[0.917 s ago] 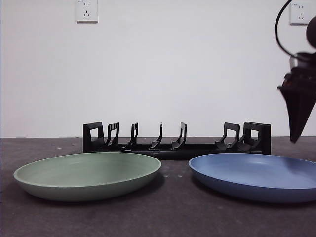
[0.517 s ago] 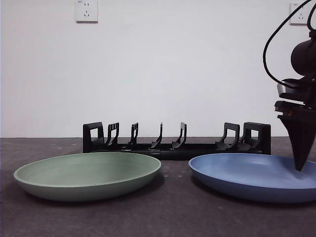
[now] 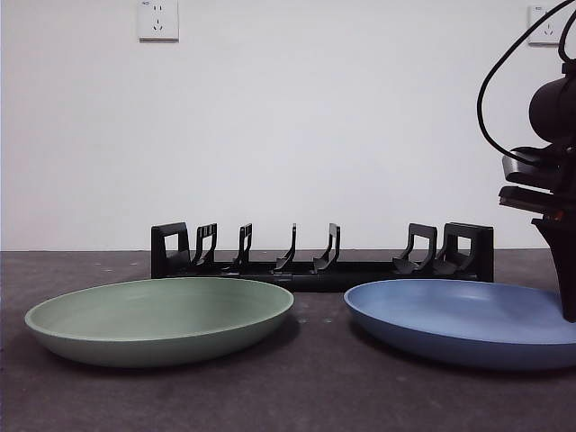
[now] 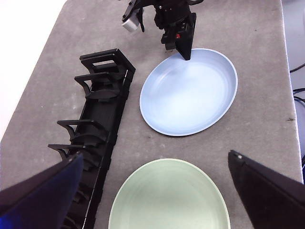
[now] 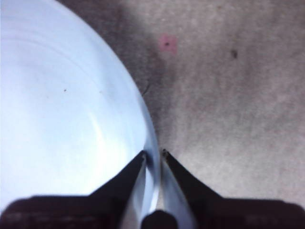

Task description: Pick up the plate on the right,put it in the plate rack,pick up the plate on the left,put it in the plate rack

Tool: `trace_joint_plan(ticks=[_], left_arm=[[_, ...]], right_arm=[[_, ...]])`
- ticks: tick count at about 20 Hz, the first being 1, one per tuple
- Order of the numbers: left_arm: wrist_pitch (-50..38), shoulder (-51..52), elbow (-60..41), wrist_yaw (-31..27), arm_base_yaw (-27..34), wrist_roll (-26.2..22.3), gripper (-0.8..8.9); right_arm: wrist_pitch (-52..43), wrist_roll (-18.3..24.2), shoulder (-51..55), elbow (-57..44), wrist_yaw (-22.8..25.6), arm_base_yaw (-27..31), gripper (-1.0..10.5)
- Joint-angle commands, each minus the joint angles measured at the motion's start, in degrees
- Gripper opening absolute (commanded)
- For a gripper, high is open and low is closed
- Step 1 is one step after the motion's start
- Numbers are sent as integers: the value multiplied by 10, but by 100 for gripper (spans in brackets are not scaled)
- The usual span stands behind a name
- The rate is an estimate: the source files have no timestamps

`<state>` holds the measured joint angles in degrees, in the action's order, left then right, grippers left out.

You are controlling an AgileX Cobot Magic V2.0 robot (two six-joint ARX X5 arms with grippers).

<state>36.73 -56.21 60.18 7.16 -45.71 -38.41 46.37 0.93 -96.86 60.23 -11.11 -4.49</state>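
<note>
Right wrist view shows the right gripper [image 5: 152,153] straddling the rim of the blue plate [image 5: 62,109], one jaw inside and one outside, narrowly parted around the edge; whether they are pressing it I cannot tell. On the grey table [image 3: 324,396] the blue plate lies right of the green plate [image 3: 160,319], both flat before the plate rack [image 3: 322,253]. The left gripper [image 4: 152,191] hangs high, jaws wide apart.

Lab bench: bare wall [image 3: 315,117], sockets [image 3: 158,20]
</note>
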Motion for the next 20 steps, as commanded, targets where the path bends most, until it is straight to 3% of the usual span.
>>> trace_joint_plan(ticks=[1,7,12,15,20], left_arm=[[-3,-2,0,3,-2,-4,629],[-3,-2,0,-1,-32,-36,629],[3,-4,0,-61,-75,-102,629],[1,-11,0,-99,-96,-161,629],[-40,-47,0,-178,-120,-270,629]], right_arm=[[-7,9,-6,0,0,0,-16],[31,9,20,31,-46,0,-17],[110,12,78,125,-70,0,-17],[160,12,104,189,-94,-1,-17],[224,12,126,255,-187,-2,-17]])
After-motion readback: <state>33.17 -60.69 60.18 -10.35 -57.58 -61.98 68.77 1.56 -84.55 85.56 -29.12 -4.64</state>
